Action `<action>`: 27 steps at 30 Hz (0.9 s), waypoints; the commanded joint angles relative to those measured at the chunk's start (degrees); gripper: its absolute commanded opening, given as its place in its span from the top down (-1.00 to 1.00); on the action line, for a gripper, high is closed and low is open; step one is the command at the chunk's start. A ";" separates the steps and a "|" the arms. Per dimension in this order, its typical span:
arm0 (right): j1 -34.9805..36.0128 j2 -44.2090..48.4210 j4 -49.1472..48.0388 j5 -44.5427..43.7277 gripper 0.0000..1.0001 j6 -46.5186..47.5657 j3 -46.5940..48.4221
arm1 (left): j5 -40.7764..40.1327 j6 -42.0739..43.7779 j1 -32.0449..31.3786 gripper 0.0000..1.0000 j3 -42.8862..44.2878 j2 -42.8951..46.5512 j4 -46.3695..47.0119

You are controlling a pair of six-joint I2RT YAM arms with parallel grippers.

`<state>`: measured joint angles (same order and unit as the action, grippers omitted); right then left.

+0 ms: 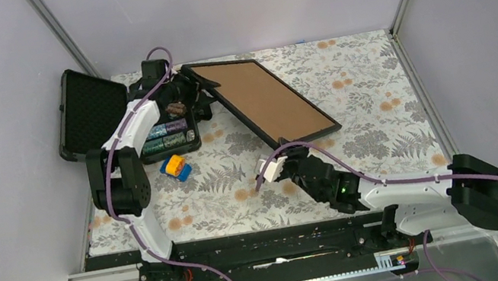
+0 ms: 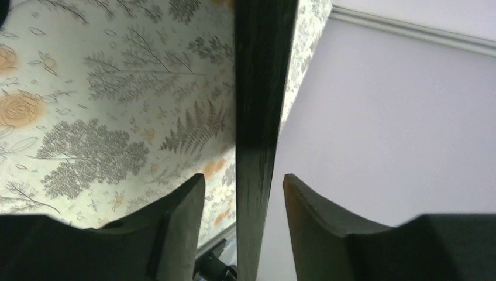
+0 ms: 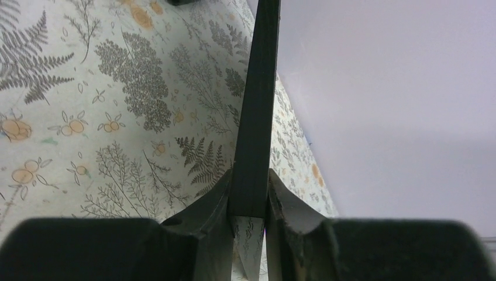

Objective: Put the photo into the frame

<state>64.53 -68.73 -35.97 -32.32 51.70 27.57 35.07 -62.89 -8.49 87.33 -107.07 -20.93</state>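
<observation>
The frame (image 1: 266, 99) shows its brown back board inside thin black moulding and stands tilted over the floral cloth. My right gripper (image 1: 292, 150) is at its near corner. In the right wrist view both fingers press flat on the black moulding (image 3: 257, 117), so my right gripper (image 3: 248, 181) is shut on it. My left gripper (image 1: 191, 81) is at the far left corner. In the left wrist view the frame's edge (image 2: 260, 88) runs between the jaws of my left gripper (image 2: 244, 181) with a gap on each side, so it is open. The photo is out of view.
An open black case with foam lining (image 1: 92, 110) stands at the back left, with a dark tray of small items (image 1: 168, 135) beside it. A yellow and blue toy (image 1: 176, 167) lies on the cloth near the left arm. Grey walls enclose the table.
</observation>
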 commanded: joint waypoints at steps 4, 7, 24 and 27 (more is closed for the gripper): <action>-2.22 6.75 11.60 -1.16 1.00 -21.50 10.75 | -1.51 8.94 0.16 -0.88 5.21 11.52 -1.97; -2.73 9.36 19.45 -2.85 1.00 -33.24 16.36 | -6.95 14.92 0.15 -0.98 8.26 16.31 -5.63; -14.67 23.18 41.57 -17.05 1.00 -86.12 13.16 | -14.22 23.86 0.19 -0.97 1.64 33.15 -8.13; -15.64 28.88 39.59 -22.71 1.00 -86.47 4.41 | -13.93 23.85 0.19 -0.97 -0.71 34.54 -7.80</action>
<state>49.91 -45.47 -0.82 -44.23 -29.98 40.42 21.17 -40.49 -8.54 88.99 -74.67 -29.39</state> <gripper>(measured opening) 0.268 0.987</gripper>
